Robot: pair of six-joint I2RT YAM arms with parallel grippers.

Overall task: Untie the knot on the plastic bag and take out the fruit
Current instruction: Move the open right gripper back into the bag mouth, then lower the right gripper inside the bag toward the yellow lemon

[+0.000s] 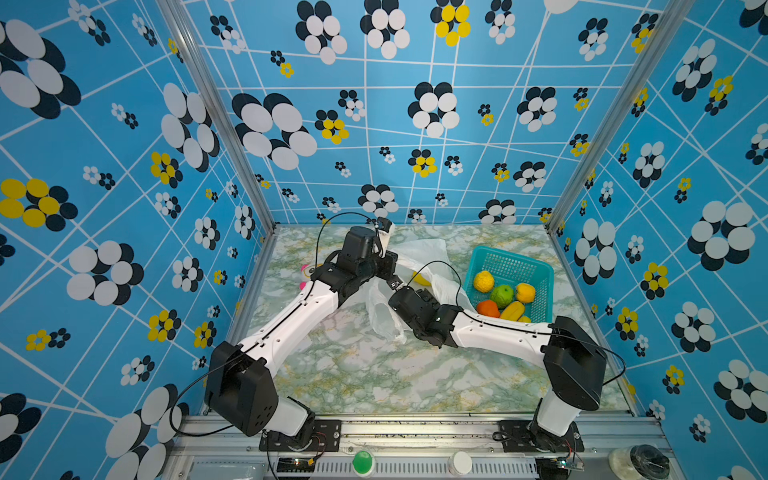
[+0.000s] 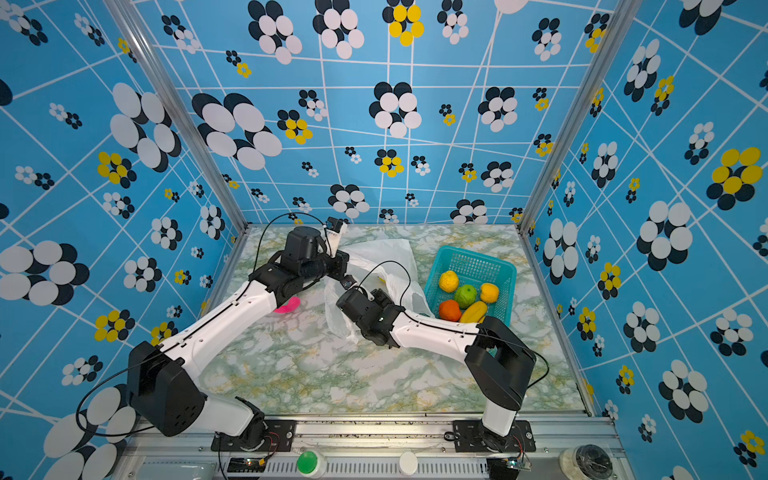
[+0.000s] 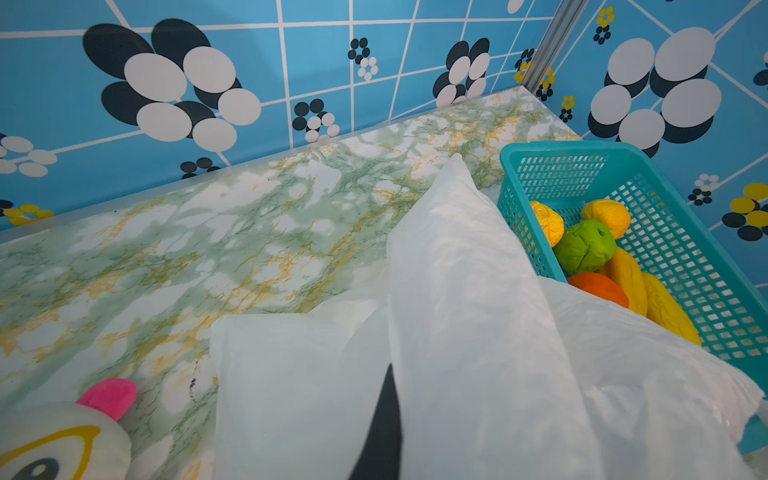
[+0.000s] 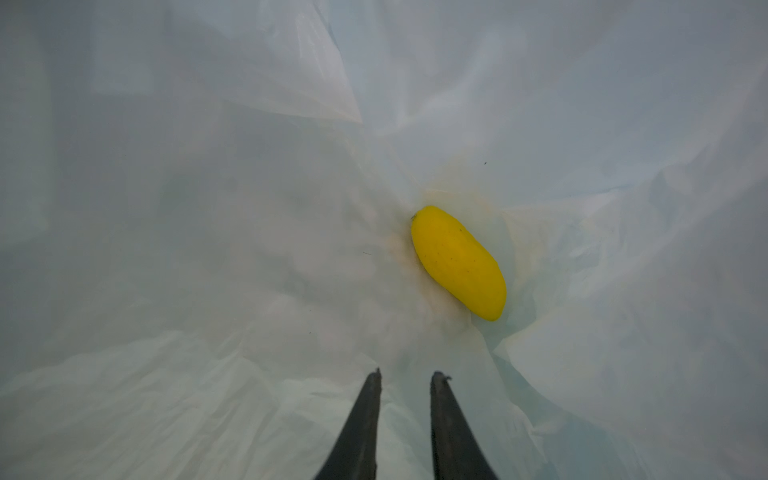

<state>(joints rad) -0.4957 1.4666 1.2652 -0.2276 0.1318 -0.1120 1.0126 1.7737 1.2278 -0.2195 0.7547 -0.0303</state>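
White plastic bag [image 1: 419, 249] sits mid-frame in a top view, my left pincer [image 1: 390, 268] clamped on its film, holding it open. In the right wrist view, my right pincer [image 4: 408, 374] is at bottom centre, jaws slightly apart and empty. The yellow oblong fruit [image 4: 457, 262] lies right of centre, so I should widen and straddle its narrow waist.

A: Both top views are bright and evenly lit from above. Shadows on the table [image 1: 353, 374], on the camera side of the basket [image 1: 547, 291], are soft and faint.

B: Any glare?

A: Only a mild sheen on the table. The walls [image 1: 124, 166] bow hard toward the frame edges, far from the basket.

B: And the 2 wrist views?

A: Left wrist: bright and crisp around the basket, while the bag [image 3: 478, 311] just beside it and the plush toy [image 3: 62, 440] well apart from it look soft. Right wrist: dim and grey, with light filtering through the bag. Its folds are hazy, the yellow fruit [image 4: 457, 262] fairly sharp.
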